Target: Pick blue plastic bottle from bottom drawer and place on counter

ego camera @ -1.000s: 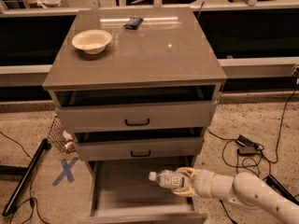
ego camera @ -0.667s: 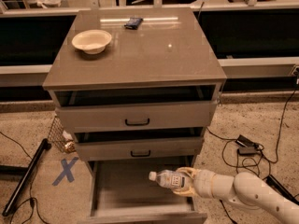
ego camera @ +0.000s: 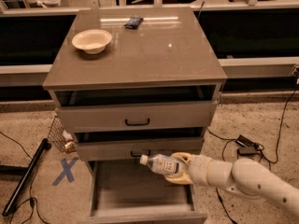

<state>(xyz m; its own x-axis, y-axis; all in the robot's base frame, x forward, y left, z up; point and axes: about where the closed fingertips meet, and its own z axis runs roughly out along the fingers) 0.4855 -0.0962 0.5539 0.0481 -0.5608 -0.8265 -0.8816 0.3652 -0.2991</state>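
The blue plastic bottle (ego camera: pixel 161 164) is clear with a white cap and pale label. It lies tilted in my gripper (ego camera: pixel 179 170), cap pointing left, held above the open bottom drawer (ego camera: pixel 112 190) and in front of the middle drawer. The gripper is shut on the bottle's base end; my white arm (ego camera: pixel 243 181) reaches in from the lower right. The bottom drawer's grey interior shows nothing inside. The counter (ego camera: pixel 154 50) is the glossy grey-brown cabinet top above.
A cream bowl (ego camera: pixel 92 40) and a small dark flat object (ego camera: pixel 133 22) sit on the counter's rear left. The two upper drawers (ego camera: pixel 135 115) stand slightly open. Cables and a black power brick (ego camera: pixel 246 146) lie on the floor to the right; a blue X (ego camera: pixel 65 170) marks the floor on the left.
The bottle and gripper have lifted a little above the bottom drawer; the cap now overlaps the middle drawer front.
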